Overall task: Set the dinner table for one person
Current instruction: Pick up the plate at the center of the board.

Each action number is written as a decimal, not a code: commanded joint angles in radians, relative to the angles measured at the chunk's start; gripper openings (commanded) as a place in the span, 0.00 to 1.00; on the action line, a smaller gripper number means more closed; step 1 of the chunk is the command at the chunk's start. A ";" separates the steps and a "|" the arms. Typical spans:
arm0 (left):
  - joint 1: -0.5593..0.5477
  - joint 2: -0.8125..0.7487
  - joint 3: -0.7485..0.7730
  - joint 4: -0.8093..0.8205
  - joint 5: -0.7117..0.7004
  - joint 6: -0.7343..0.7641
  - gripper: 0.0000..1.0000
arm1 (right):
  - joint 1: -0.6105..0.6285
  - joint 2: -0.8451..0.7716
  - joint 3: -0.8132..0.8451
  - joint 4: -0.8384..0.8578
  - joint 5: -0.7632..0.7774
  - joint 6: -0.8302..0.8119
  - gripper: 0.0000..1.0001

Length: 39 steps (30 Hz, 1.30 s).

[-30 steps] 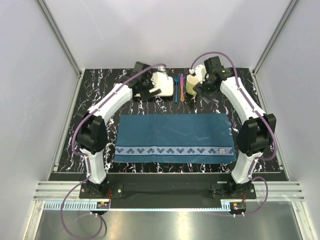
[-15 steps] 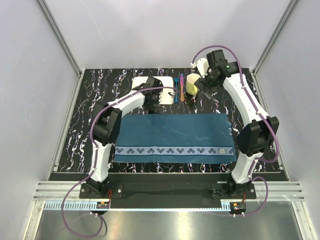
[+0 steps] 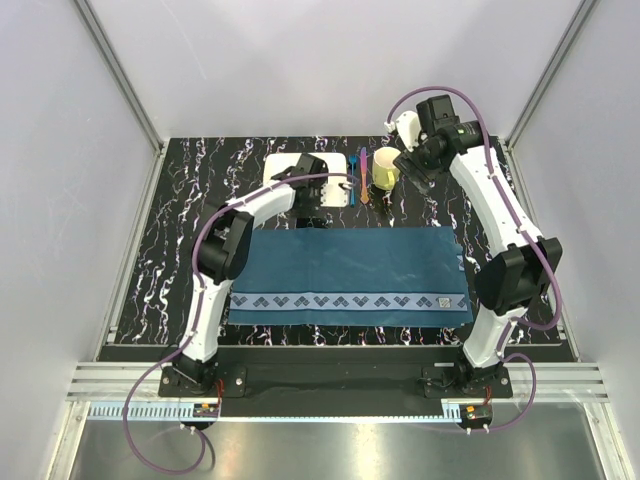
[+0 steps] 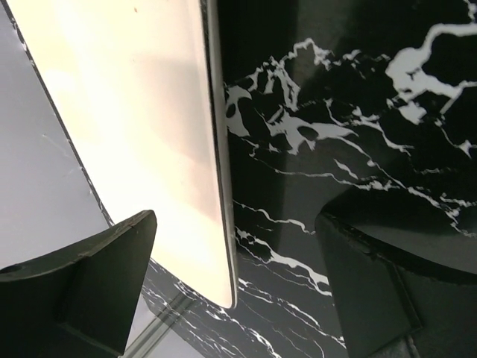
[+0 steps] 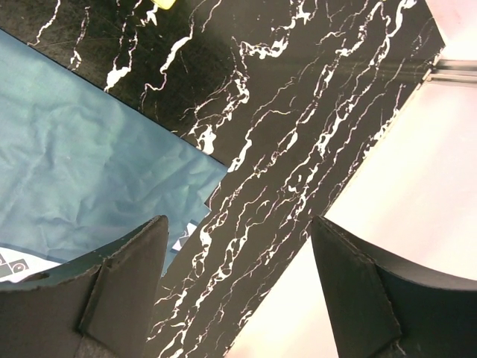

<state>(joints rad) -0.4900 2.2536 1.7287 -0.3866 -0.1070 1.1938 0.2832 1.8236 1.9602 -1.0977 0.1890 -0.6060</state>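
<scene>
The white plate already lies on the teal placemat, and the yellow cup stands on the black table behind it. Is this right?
Not quite. The top external view shows the white plate on the black table, beyond the teal placemat, not on it. The yellow cup is as you say.

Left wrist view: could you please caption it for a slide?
Open left tool straddles the white plate's edge on the marbled table.

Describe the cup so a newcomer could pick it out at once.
Start at the black marbled table and go beyond the teal placemat to the far edge. There, right of the white plate and the coloured cutlery, stands the cup, the only pale yellow, round thing.
</scene>
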 commanded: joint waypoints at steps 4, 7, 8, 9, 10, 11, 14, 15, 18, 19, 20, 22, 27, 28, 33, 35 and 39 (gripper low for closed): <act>0.004 0.046 0.075 0.029 -0.022 -0.086 0.90 | 0.002 -0.053 0.034 0.012 0.021 -0.001 0.83; 0.004 0.050 0.075 0.028 -0.020 -0.115 0.88 | 0.002 -0.049 0.043 0.012 0.020 0.000 0.83; 0.004 0.050 0.075 0.023 -0.020 -0.125 0.88 | 0.001 -0.047 0.046 0.010 0.020 -0.001 0.82; 0.002 0.050 0.071 0.022 -0.019 -0.128 0.87 | 0.004 -0.043 0.052 0.012 0.021 -0.001 0.82; 0.002 0.047 0.068 0.023 -0.019 -0.128 0.86 | 0.002 -0.041 0.055 0.013 0.020 -0.001 0.82; 0.002 0.050 0.066 0.020 -0.023 -0.131 0.86 | 0.001 -0.038 0.058 0.012 0.018 0.000 0.82; 0.004 0.043 0.066 -0.001 -0.034 -0.152 0.88 | 0.002 -0.032 0.068 0.012 0.020 0.002 0.82; 0.005 0.026 0.063 -0.017 -0.030 -0.161 0.88 | 0.002 -0.032 0.068 0.013 0.020 0.002 0.82; 0.017 -0.026 0.060 -0.034 -0.025 -0.259 0.90 | 0.002 -0.030 0.060 0.016 0.024 0.003 0.81; 0.022 -0.041 0.068 -0.055 -0.025 -0.295 0.91 | 0.002 -0.032 0.057 0.016 0.024 0.003 0.81; 0.028 -0.057 0.075 -0.067 -0.023 -0.374 0.91 | 0.002 -0.033 0.054 0.018 0.024 0.005 0.81; 0.047 -0.103 0.098 -0.087 -0.020 -0.451 0.93 | 0.002 -0.037 0.042 0.019 0.024 0.002 0.81; 0.117 -0.135 0.243 -0.256 0.041 -0.704 0.95 | 0.002 -0.030 0.037 0.021 0.020 -0.005 0.81; 0.132 -0.120 0.287 -0.288 0.049 -0.738 0.95 | 0.002 -0.027 0.042 0.022 0.020 -0.005 0.81; 0.241 0.073 0.650 -0.511 0.146 -0.945 0.95 | 0.002 -0.021 0.036 0.018 0.021 -0.015 0.83; 0.266 0.106 0.680 -0.512 0.179 -0.993 0.95 | 0.002 -0.021 0.022 0.016 0.036 -0.029 0.82; 0.346 0.167 0.700 -0.508 0.298 -1.092 0.95 | 0.002 -0.041 -0.015 0.018 0.072 -0.057 0.82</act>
<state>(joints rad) -0.1848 2.3375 2.4226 -0.8078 0.0513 0.2470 0.2832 1.8187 1.9614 -1.0920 0.2127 -0.6292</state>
